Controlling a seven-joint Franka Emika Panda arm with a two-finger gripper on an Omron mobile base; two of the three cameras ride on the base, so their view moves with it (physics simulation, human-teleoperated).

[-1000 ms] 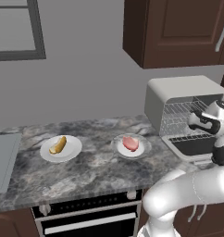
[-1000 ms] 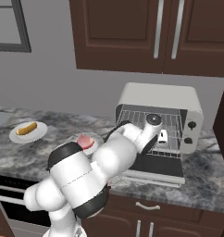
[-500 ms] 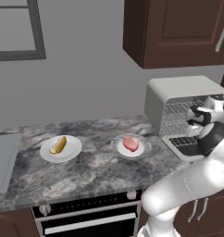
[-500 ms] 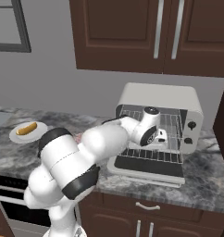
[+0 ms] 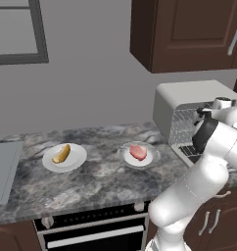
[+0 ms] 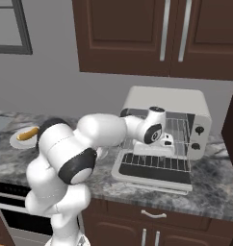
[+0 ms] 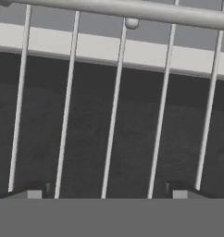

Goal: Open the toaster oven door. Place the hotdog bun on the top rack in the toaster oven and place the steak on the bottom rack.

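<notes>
My tool (image 7: 111, 192) hangs spread and empty at the toaster oven (image 6: 169, 103) racks, door already down, while the hotdog bun (image 5: 61, 154) lies on its plate (image 5: 76, 159) well off on the tabletop (image 5: 96, 181) — light, soft, crushable, I judge — best pinched gently across its middle.

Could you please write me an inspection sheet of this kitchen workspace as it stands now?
Surface: grey marble counter.
Job's things: toaster oven with its door folded down flat; bun on a white plate; steak on another plate; wire racks bare.
Clutter: nothing seen.
Grippers: gripper open, fingers empty, close over rack wires, at the oven mouth.
Cables: nothing seen.
Surroundings: dark cabinets, built-in oven, window.
</notes>
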